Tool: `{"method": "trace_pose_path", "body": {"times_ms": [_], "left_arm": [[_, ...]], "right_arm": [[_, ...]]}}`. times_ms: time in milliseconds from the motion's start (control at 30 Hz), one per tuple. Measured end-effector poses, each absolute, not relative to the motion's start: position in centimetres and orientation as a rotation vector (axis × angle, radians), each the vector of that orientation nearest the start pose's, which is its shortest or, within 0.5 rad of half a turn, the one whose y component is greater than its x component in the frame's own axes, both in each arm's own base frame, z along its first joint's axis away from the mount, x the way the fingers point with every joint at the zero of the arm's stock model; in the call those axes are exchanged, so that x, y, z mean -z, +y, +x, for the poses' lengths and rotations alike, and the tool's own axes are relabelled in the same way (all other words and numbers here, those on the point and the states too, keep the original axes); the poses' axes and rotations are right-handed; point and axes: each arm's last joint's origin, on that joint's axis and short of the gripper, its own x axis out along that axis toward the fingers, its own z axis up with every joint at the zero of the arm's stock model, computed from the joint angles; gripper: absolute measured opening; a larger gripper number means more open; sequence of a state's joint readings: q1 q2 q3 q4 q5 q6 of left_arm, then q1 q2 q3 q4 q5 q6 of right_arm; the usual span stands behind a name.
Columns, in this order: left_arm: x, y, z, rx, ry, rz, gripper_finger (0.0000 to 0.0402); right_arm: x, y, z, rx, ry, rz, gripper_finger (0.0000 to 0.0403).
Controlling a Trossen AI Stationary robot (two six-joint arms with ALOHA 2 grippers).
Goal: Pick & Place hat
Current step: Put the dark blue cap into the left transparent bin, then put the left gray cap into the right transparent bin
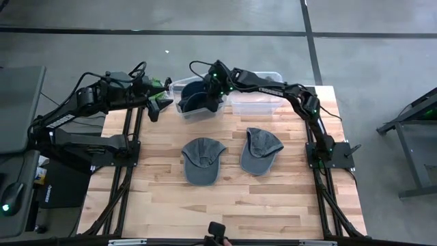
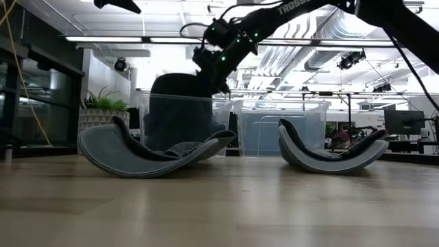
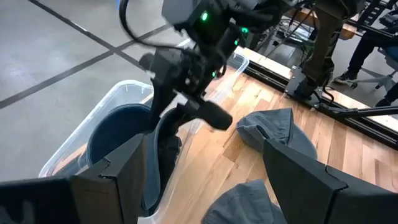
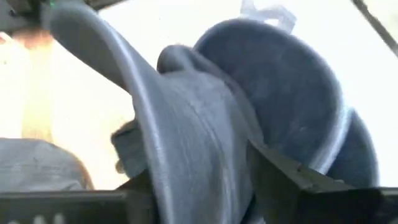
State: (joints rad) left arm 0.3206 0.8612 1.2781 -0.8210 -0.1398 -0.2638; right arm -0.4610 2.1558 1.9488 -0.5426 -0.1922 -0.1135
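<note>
Grey concrete floor with dark seams; potted plant under bright ceiling lights.

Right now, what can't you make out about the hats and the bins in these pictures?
- Hats in the left bin: high view, the right tool covers them; the count is unclear.
- Right bin contents: high view, the right arm crosses it; low view, walls too hazy.
- Whether the right tool has let go of the dark hat: right wrist view, too close and blurred.

Two grey caps lie before clear bins
</note>
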Motion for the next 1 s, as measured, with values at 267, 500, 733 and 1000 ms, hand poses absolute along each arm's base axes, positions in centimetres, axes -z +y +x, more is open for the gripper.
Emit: {"method": "trace_pose_path", "body": {"times_ms": [267, 500, 733, 1000], "left_arm": [[-42.0, 4.7, 12.8, -0.504, 0.342, -0.296, 0.0263], [-41.6, 4.6, 12.6, -0.510, 0.388, -0.303, 0.0263], [-37.9, 4.8, 13.8, -0.477, 0.492, -0.436, 0.0263], [-32.0, 4.0, 14.9, -0.422, 0.519, -0.651, 0.0263]], "right_arm": [[-31.4, -20.4, 42.3, 0.235, 0.626, 0.073, 0.0187], [-37.5, -17.8, 39.6, 0.238, 0.507, 0.021, 0.0189], [-42.3, -13.1, 35.3, 0.300, 0.531, 0.041, 0.0189], [-41.5, -8.8, 33.6, 0.349, 0.752, 0.197, 0.0189]]}}
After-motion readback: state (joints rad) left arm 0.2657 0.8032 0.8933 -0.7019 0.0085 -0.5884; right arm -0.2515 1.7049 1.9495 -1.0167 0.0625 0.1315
